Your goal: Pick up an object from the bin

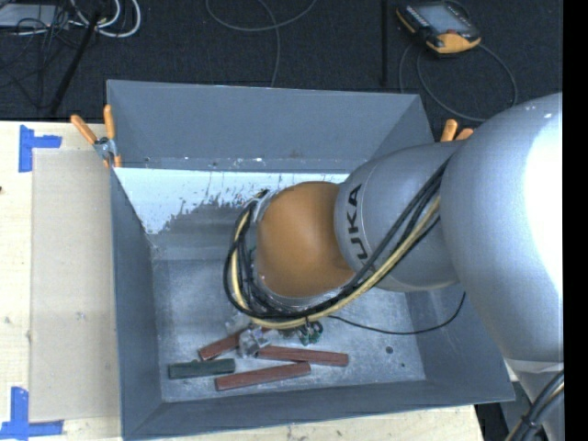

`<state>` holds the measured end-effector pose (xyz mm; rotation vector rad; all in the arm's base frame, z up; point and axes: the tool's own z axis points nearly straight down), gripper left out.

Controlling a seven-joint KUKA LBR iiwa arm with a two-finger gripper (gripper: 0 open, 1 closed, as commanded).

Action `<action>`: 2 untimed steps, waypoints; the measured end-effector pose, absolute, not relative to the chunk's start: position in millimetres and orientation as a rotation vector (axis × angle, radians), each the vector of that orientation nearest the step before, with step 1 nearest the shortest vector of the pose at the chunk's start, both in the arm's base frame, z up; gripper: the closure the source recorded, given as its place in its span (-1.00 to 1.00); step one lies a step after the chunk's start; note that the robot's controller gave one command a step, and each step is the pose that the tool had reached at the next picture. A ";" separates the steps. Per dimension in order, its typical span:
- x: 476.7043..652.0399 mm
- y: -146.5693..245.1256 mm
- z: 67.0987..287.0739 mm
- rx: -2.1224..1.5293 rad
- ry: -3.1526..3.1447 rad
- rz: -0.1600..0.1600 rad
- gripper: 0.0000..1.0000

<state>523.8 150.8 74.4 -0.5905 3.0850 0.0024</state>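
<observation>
Reddish-brown flat sticks (264,377) lie on the floor of the grey metal bin (276,127), just below the tool (250,340). A dark green stick (200,369) lies beside them. The orange wrist cover (299,242) hides most of the tool, so I cannot tell its state.

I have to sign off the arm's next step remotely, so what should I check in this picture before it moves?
1. Tool low over the bin floor, near the front: ok.
2. Pickable thing at hand: a short reddish-brown bar lies right beside the tool: ok.
3. Anything gripped: cannot tell, the orange wrist cover blocks the sight.
4. Neighbours clear of the tool: not ok; a long reddish-brown bar, a second reddish-brown bar and a dark grey bar lie close by.
5. Room to the bin walls: ok.
</observation>
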 end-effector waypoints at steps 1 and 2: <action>522.3 150.3 79.2 -0.591 3.089 0.002 1.00; 520.1 149.8 99.0 -0.593 3.095 0.000 1.00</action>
